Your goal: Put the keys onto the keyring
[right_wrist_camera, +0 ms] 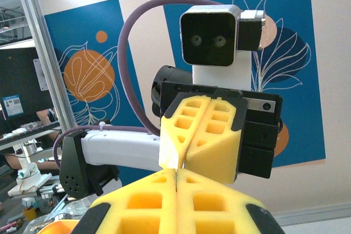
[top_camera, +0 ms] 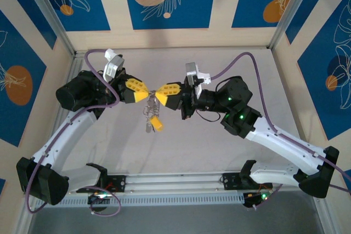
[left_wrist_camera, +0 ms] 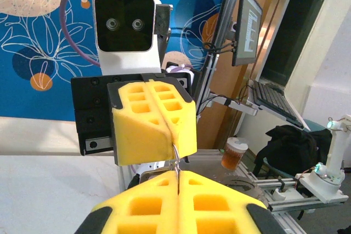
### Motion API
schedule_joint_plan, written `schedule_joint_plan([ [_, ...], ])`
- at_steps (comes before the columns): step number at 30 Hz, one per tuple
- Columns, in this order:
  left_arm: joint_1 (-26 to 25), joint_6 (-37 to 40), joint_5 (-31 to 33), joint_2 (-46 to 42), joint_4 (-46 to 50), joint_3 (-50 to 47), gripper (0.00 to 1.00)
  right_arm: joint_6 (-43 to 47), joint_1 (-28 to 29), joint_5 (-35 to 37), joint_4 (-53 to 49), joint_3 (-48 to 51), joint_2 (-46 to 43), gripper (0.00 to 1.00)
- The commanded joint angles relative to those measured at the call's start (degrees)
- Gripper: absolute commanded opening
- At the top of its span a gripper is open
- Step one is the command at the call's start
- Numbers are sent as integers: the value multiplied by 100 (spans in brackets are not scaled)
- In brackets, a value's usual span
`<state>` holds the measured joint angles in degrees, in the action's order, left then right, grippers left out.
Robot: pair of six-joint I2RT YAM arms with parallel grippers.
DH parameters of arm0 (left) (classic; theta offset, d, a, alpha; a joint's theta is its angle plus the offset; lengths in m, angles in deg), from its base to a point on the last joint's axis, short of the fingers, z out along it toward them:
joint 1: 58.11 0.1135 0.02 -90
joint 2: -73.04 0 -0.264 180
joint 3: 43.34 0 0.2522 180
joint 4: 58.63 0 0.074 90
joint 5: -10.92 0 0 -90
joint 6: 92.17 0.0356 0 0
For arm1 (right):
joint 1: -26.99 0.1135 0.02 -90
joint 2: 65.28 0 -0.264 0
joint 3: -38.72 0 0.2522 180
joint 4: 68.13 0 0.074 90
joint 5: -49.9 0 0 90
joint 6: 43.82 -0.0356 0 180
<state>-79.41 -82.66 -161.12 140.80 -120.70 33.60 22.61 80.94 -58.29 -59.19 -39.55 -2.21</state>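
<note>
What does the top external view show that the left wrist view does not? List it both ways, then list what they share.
Top external: the keys and a yellow tag dangling under the keyring, above the table.
Left wrist: a monitor and a lidded cup beyond the rig.
Both: the left gripper and the right gripper, shut and meeting tip to tip, each pinching the ring's thin wire.

Right gripper (right_wrist_camera: 176, 182), yellow fingers pressed together, is faced tip to tip by the left gripper (right_wrist_camera: 186, 141), likewise closed, with its camera (right_wrist_camera: 211, 36) mounted above.
</note>
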Motion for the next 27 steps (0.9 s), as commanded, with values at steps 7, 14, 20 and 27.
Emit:
schedule_joint_plan([
  [7,-50,111,165,-141,-164,181,0,105,36,173,18,-34,-189,0],
  [14,-52,115,167,-150,-135,208,0,118,28,180,24,-11,-207,0],
  [20,-50,127,171,-150,-117,221,0,46,19,115,88,-18,-99,0],
  [27,-50,124,171,-159,-134,190,0,49,19,141,122,-7,-57,0],
])
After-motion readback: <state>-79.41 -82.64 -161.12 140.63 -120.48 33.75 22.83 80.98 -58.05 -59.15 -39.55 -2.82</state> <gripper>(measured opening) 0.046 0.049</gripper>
